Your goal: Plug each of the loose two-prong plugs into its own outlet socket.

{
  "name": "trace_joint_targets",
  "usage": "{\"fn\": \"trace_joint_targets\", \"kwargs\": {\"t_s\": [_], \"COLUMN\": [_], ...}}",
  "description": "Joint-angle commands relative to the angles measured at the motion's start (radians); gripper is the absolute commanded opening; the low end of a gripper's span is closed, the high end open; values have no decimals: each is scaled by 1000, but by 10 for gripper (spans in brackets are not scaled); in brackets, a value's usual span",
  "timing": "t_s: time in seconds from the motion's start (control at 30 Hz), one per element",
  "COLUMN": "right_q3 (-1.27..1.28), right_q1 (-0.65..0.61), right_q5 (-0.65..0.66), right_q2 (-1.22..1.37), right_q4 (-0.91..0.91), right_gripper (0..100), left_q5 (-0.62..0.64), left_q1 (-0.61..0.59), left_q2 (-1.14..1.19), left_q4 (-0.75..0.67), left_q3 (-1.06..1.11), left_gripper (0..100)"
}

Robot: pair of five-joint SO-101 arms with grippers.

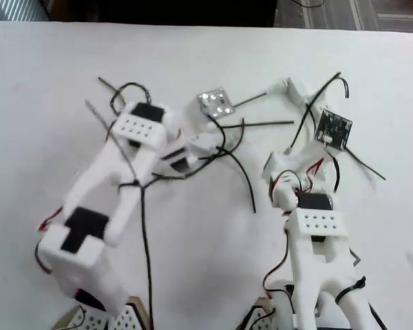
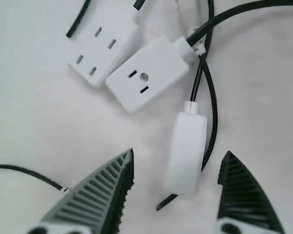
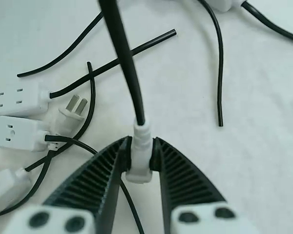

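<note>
Left claw: jaws spread wide and holding nothing, low over the table.
White socket block: lies on its side between the left claw's two ridged fingers, nearer the dark one; whether it touches either cannot be told, and its slots are hidden.
Right claw: clamped on a corded white plug, whose black cord rises straight out from between the fingers.
Loose two-prong plug: on the table with both prongs bare, just beside the socket blocks.
Slotted socket block: flat on the table, slots facing up, just beyond the left claw.
Three-hole socket block: side by side with the slotted block, close along one edge, between it and the white socket block.
Black cords: cross and loop around the sockets and both claws; one curves close along the white socket block.
Boards: a silvery board and a dark circuit board are mounted on the arms.
Edges: the table's far edge runs across the top of the high view, well apart from the tangle.
Open room: bare tabletop lies between the two arms on the near side, and along the far left.
</note>
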Motion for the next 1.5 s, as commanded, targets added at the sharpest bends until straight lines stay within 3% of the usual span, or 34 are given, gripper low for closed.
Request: {"fn": "trace_joint_targets", "kwargs": {"t_s": [0.0,0.47,0.63,0.77,1.03,1.23,1.47], "right_q3": [-8,-8,-8,-9,-14,-14,-14], "right_q1": [10,28,56,56,85,84,84], "right_q5": [0,0,-6,-6,-8,-8,-8], "right_q2": [-28,-31,-31,-31,-33,-33,-33], "right_q4": [-16,-15,-16,-16,-18,-18,-18], "right_gripper": [17,17,17,17,17,17,17], "left_q5": [-8,0,3,6,144,178,184], "left_q1": [8,10,10,10,10,-28,-160], "left_q2": [117,275,153,13,-229,-360,-495], "left_q4": [77,133,184,275,428,450,427], "left_q3": [-163,-252,-262,-256,-255,-261,-264], "left_gripper": [277,114,24,22,22,22,22]}}
